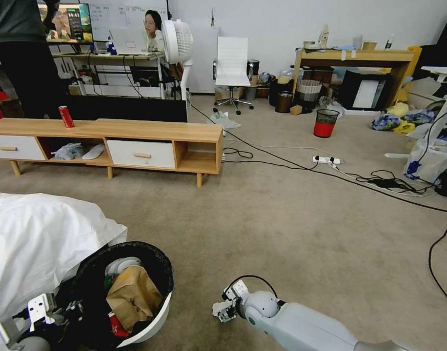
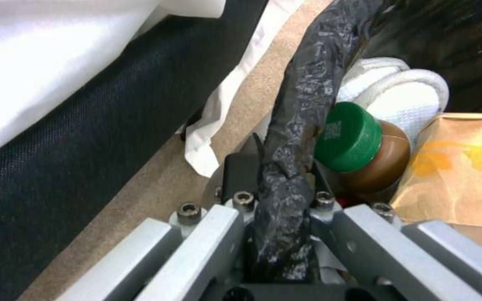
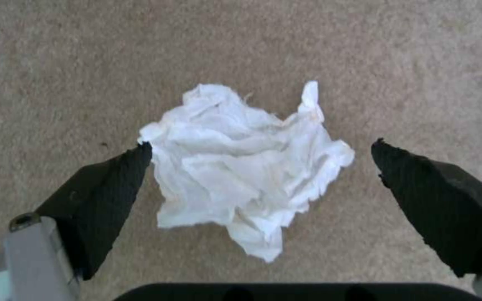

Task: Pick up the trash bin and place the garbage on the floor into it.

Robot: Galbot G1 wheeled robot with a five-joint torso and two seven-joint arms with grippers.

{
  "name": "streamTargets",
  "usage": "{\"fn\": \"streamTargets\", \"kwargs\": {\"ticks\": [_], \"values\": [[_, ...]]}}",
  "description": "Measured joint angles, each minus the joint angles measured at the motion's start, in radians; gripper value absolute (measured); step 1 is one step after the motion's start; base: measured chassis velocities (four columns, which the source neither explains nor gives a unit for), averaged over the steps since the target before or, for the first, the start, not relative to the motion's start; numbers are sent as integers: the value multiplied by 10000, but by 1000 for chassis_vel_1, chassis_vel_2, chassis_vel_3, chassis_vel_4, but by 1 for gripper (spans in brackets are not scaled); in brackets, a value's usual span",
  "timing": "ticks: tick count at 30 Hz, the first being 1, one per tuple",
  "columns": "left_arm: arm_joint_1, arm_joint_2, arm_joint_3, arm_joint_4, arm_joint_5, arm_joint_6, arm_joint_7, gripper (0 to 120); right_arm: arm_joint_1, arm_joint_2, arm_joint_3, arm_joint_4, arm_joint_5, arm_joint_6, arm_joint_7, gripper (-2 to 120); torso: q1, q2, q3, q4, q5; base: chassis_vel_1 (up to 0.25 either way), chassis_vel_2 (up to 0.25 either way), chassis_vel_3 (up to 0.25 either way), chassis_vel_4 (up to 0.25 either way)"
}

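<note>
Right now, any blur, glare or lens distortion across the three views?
Head view: wide-angle bowing at the edges, even room light, no glare. Left wrist view: soft focus on the black bag-lined rim of the white trash bin. Right wrist view: crumpled white tissue slightly soft, overexposed.

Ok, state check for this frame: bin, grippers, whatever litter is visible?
trash bin: tilted, gripped at its bagged rim, holding litter
left gripper: shut on the bin's rim
right gripper: open, straddling the tissue
crumpled tissue: on the carpet, not grasped
brown paper bag: inside the bin
green-capped bottle: inside the bin
</note>
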Motion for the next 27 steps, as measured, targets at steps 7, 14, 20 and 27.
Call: {"fn": "streamTargets", "kwargs": {"ticks": [7,14,20,27], "values": [[16,-25,-5,14,11,0,37,2,37,270,-132,-315,-9,285,-22,100,0,-1,0,0,0,0,0,0,0],[21,-57,7,22,43,0,66,2,57,572,-277,-896,-22,529,-111,100,0,0,0,0,0,0,0,0,0],[10,-65,34,39,61,0,67,2,-16,701,-246,-1300,-228,637,-249,100,0,0,0,0,1,0,0,0,0],[-12,-75,55,109,77,0,73,2,-105,784,-164,-1622,-470,808,-360,100,0,-1,0,0,1,0,0,0,0]]}}
